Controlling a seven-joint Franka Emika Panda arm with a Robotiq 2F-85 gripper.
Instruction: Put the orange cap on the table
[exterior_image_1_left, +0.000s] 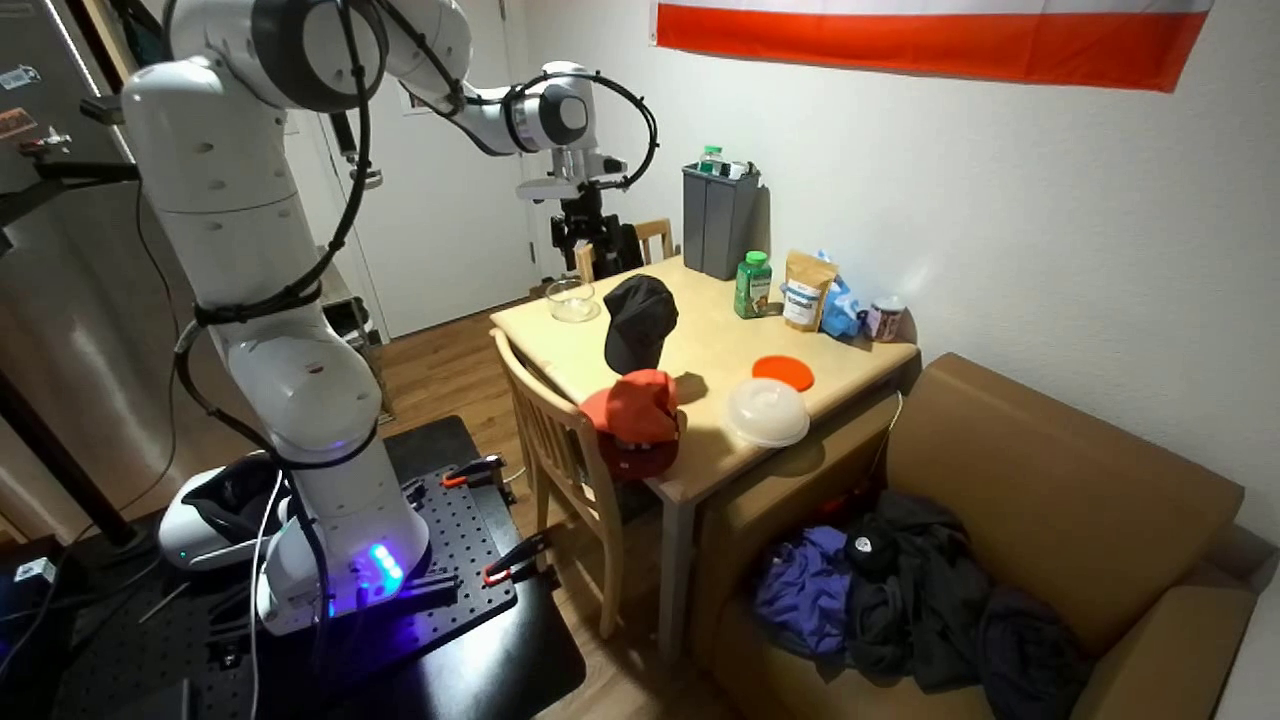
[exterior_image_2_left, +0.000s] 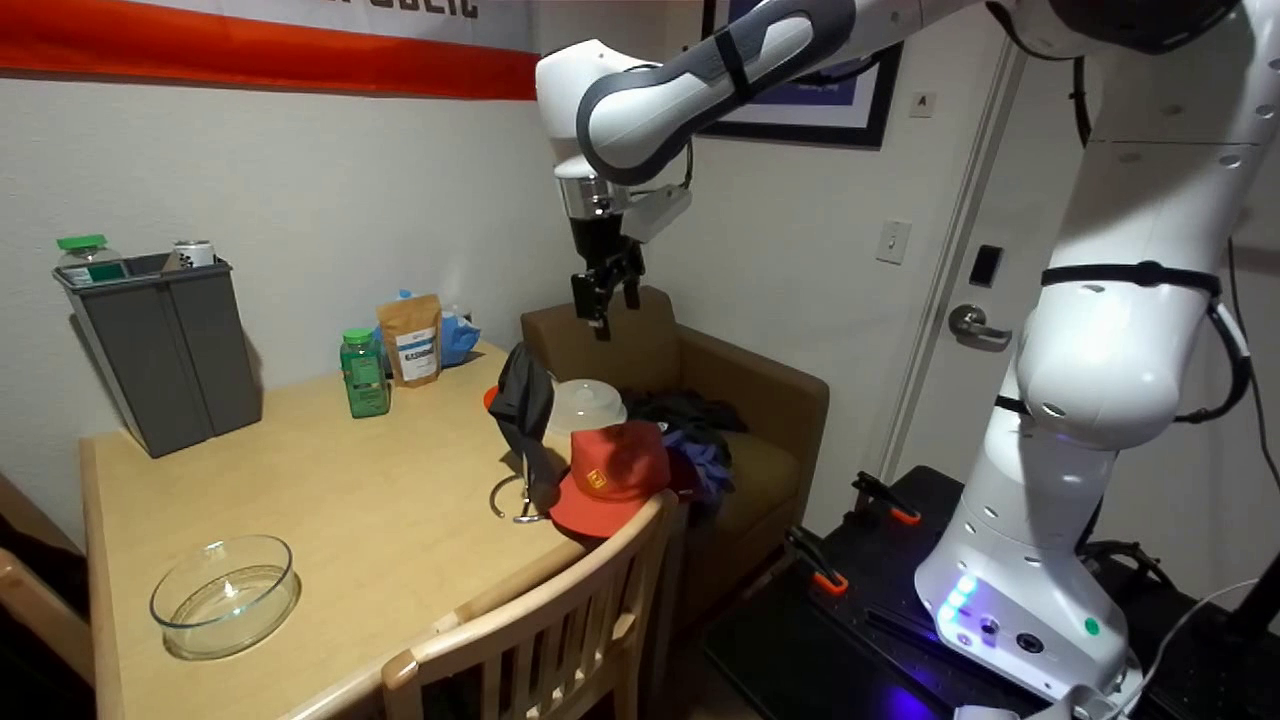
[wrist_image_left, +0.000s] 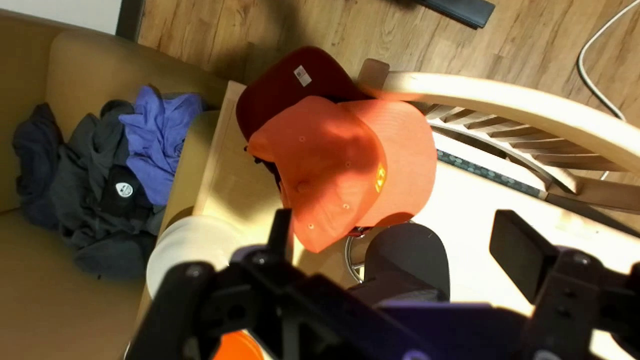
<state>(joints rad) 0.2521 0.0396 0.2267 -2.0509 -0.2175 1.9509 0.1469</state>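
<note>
The orange cap (exterior_image_1_left: 640, 405) is at the corner of the light-wood table (exterior_image_1_left: 720, 335) near the chair, crown up, with a dark red cap (exterior_image_1_left: 640, 460) and a black cap (exterior_image_1_left: 640, 315) beside it. It also shows in an exterior view (exterior_image_2_left: 618, 465) and in the wrist view (wrist_image_left: 325, 165). A metal ring and rod (exterior_image_2_left: 515, 500) show by the caps; whether they hold the orange cap is hidden. My gripper (wrist_image_left: 395, 225) is open and empty, high above the caps and apart from them. It shows in both exterior views (exterior_image_1_left: 590, 245) (exterior_image_2_left: 612, 310).
A wooden chair (exterior_image_2_left: 560, 620) stands against the table edge by the caps. A translucent bowl (exterior_image_1_left: 768, 412) and a flat orange dish (exterior_image_1_left: 783, 372) lie close by. A glass bowl (exterior_image_2_left: 225, 600), grey bin (exterior_image_1_left: 722, 222), green bottle (exterior_image_1_left: 753, 287) and pouch (exterior_image_1_left: 806, 290) stand on the table. A brown sofa (exterior_image_1_left: 1060, 450) adjoins.
</note>
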